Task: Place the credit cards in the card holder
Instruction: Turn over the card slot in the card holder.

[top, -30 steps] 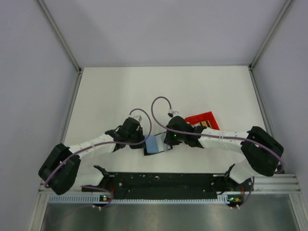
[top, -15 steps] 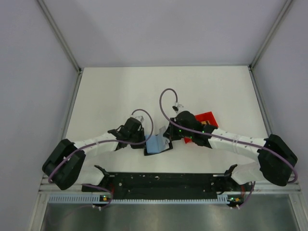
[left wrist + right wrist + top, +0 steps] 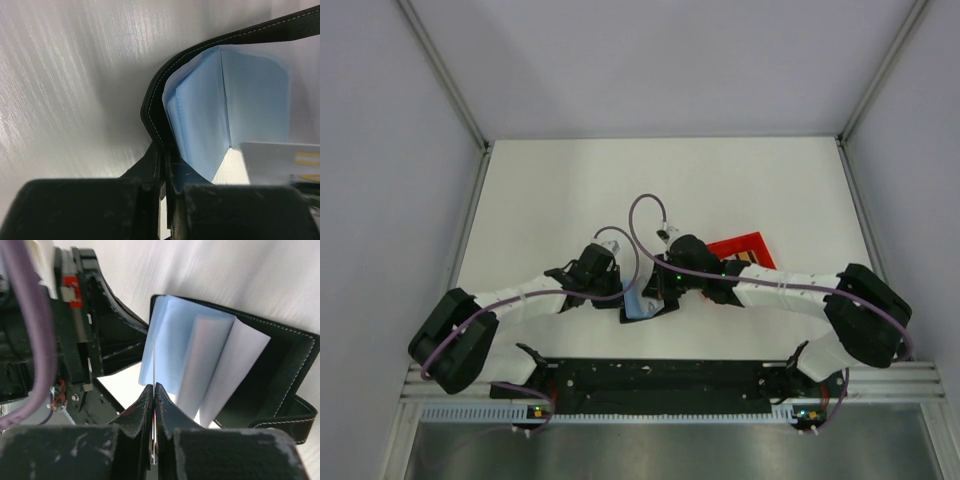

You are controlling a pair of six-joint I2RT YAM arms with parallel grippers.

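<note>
We record:
- Card holder (image 3: 640, 304): black, pale blue leaves fanned open, on the white table (image 3: 550, 200) between the two arms.
- Left gripper (image 3: 162, 186): jaws closed on the holder's black cover edge.
- Right gripper (image 3: 154, 401): jaws pinched on one credit card (image 3: 154, 365), seen edge-on at the blue leaves.
- Red tray (image 3: 752, 241): just beside the right arm.

A white table (image 3: 620, 190) lies under the left gripper (image 3: 617, 297). Beyond it and beside it stand pale grey walls (image 3: 660, 60) with metal posts (image 3: 445, 75).
</note>
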